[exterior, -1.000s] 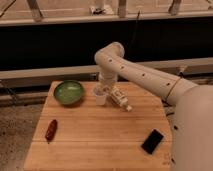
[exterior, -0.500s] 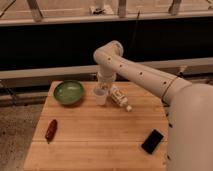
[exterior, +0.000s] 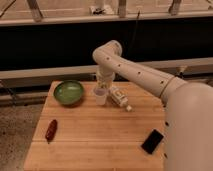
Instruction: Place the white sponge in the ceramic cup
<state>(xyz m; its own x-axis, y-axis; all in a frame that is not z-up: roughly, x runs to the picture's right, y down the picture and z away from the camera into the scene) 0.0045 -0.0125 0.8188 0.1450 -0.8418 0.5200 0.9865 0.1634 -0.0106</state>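
The tool (exterior: 102, 86) hangs straight above the ceramic cup (exterior: 100, 95) at the back of the desk (exterior: 95, 142), beside the green bowl (exterior: 68, 92) (its opening, and the white sponge itself, I cannot make out)

Dim, warm indoor light from overhead. Soft blur throughout, edges smeared. Worktop (exterior: 100, 135) evenly lit, with faint shadows beside the bowl (exterior: 68, 92) and cup (exterior: 101, 95). Dark band behind the far edge. Gripper (exterior: 102, 86) above the cup, near the far edge.
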